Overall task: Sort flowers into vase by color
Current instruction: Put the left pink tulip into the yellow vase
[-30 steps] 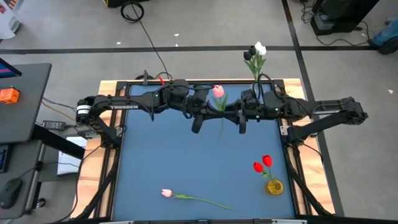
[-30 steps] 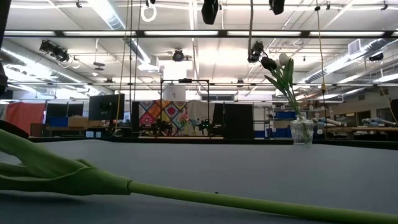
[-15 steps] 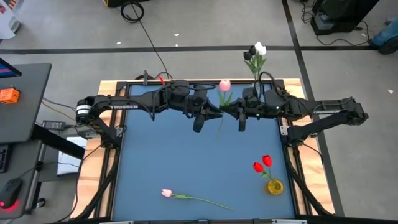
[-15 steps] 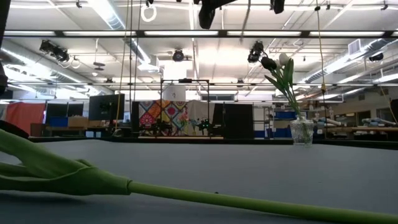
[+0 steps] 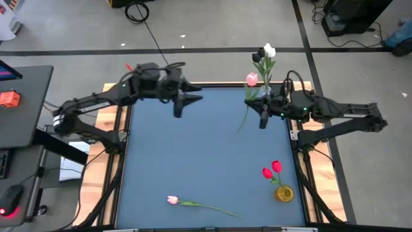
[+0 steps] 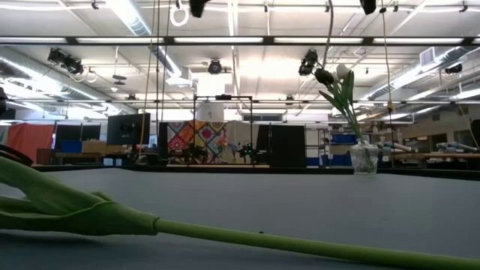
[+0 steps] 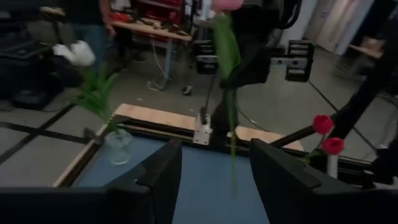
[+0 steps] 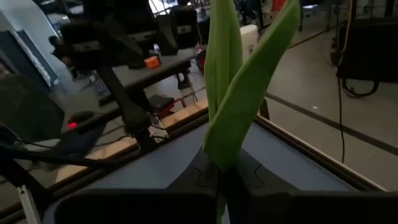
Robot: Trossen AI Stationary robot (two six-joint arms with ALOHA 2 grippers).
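Overhead, the right gripper (image 5: 262, 111) is clamped on a pink tulip (image 5: 251, 80) beside the far vase (image 5: 266, 79) of white and black blooms. Its wrist camera shows only leaves (image 8: 239, 93) pinched between closed fingers. The left gripper (image 5: 179, 103) hangs spread and empty near the far-left edge. Another pink tulip (image 5: 172, 200) lies at the near edge; red ones (image 5: 271, 170) stand in a yellow vase (image 5: 284, 193). No writing is legible.

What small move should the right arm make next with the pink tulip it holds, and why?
Probably pause and pick a destination. The right gripper is shut on the pink tulip, held above the table near the far vase of black and white tulips. The near vase holds red tulips. Neither matches pink, and no empty vase shows.
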